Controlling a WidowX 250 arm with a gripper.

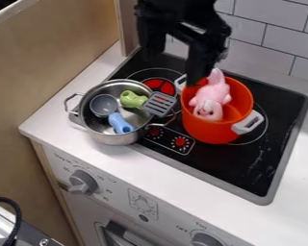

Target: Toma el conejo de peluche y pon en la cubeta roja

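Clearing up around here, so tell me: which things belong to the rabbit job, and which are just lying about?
For the job:
- pink plush rabbit, in the bucket
- red bucket
- black gripper

Just lying about:
- metal pot
- blue-handled ladle
- green-handled slotted spatula

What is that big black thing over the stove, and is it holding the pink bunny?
That is a robot arm, a machine that can pick things up. The part at its end is the gripper, which works like a hand with two fingers. There is one picture, taken by a camera that looks down at a slant.

Below is a toy stove with a black top. The bunny is inside the red pot, and the gripper's fingers are spread apart, so it doesn't look held. The job is to put the bunny in that red pot, and there it is!

Beside it is a silver pot with a ladle that has a blue handle, and a spatula with a green handle.
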